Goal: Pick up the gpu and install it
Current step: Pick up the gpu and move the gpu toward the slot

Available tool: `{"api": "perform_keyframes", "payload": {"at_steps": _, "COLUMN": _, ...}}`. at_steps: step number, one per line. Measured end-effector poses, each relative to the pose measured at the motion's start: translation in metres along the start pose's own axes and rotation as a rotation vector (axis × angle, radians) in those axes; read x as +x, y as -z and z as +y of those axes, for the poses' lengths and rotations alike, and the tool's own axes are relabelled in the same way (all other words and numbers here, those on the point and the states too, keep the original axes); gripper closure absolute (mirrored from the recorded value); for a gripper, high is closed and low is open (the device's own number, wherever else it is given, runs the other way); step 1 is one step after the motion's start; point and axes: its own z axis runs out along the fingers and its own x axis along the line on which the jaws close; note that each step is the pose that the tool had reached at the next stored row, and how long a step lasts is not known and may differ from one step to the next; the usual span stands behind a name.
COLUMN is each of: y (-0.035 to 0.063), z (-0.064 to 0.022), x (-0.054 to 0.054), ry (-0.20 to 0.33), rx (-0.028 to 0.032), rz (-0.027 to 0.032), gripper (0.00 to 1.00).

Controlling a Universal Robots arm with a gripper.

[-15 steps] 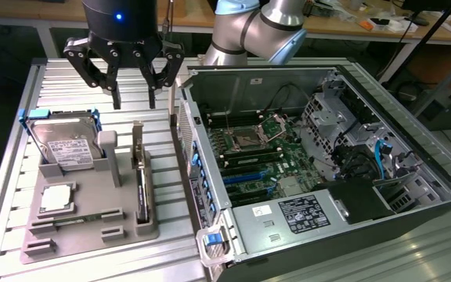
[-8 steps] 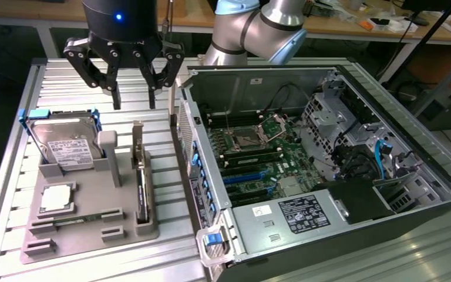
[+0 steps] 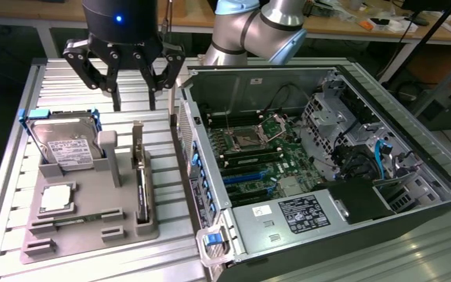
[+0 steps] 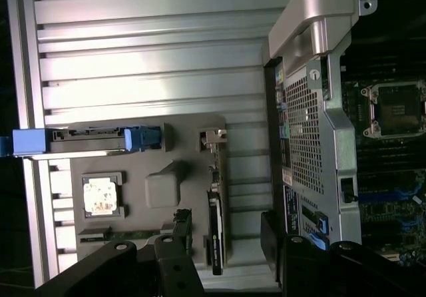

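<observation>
gpu (image 3: pixel 140 182) on edge in the grey holder (image 3: pixel 92 232), tool (image 3: pixel 134 101) spread apart and empty

exterior view: the thin green board with its silver bracket stands in a slot, long axis running 12 to 6 o'clock, at 6 o'clock from the tool; the open metal case (image 3: pixel 249 79) sits at 3 o'clock on the ribbed aluminium worktop (image 3: pixel 6 205). wrist view: the gpu (image 4: pixel 216 224) lines up in the gap between the black fingers (image 4: pixel 271 237), untouched.

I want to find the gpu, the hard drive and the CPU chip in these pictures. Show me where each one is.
gpu (image 3: pixel 141 194): exterior view, dark upper edge of the upright card.
hard drive (image 3: pixel 70 153): exterior view, on its white label.
CPU chip (image 3: pixel 57 198): exterior view, middle of its silver top.
</observation>
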Motion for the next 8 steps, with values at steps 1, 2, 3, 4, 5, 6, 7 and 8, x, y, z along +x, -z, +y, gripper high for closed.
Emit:
{"api": "perform_keyframes", "payload": {"at_steps": 1, "y": 0.0, "z": -0.0005, "x": -0.0001, "ry": 0.0, "rx": 0.0, "rz": 0.0, "gripper": 0.46}}
{"api": "perform_keyframes", "payload": {"at_steps": 2, "y": 0.0001, "z": -0.0011, "x": -0.0001, "ry": 0.0, "rx": 0.0, "rz": 0.0, "gripper": 0.46}}
{"api": "perform_keyframes", "payload": {"at_steps": 3, "y": 0.0, "z": -0.0017, "x": -0.0001, "ry": 0.0, "rx": 0.0, "rz": -0.0001, "gripper": 0.46}}
{"api": "perform_keyframes", "payload": {"at_steps": 4, "y": 0.0, "z": -0.0024, "x": -0.0002, "ry": 0.0, "rx": -0.0001, "rz": -0.0001, "gripper": 0.46}}
{"api": "perform_keyframes", "payload": {"at_steps": 5, "y": 0.0001, "z": -0.0029, "x": -0.0002, "ry": 0.0, "rx": 0.0, "rz": -0.0001, "gripper": 0.46}}
{"api": "perform_keyframes", "payload": {"at_steps": 6, "y": 0.0001, "z": -0.0036, "x": -0.0003, "ry": 0.0, "rx": -0.0001, "rz": -0.0001, "gripper": 0.46}}
{"api": "perform_keyframes", "payload": {"at_steps": 7, "y": 0.0002, "z": -0.0045, "x": -0.0004, "ry": 0.0, "rx": -0.0001, "rz": 0.0, "gripper": 0.46}}
{"api": "perform_keyframes", "payload": {"at_steps": 8, "y": 0.0002, "z": -0.0052, "x": -0.0004, "ry": 0.0, "rx": 0.0, "rz": -0.0001, "gripper": 0.46}}
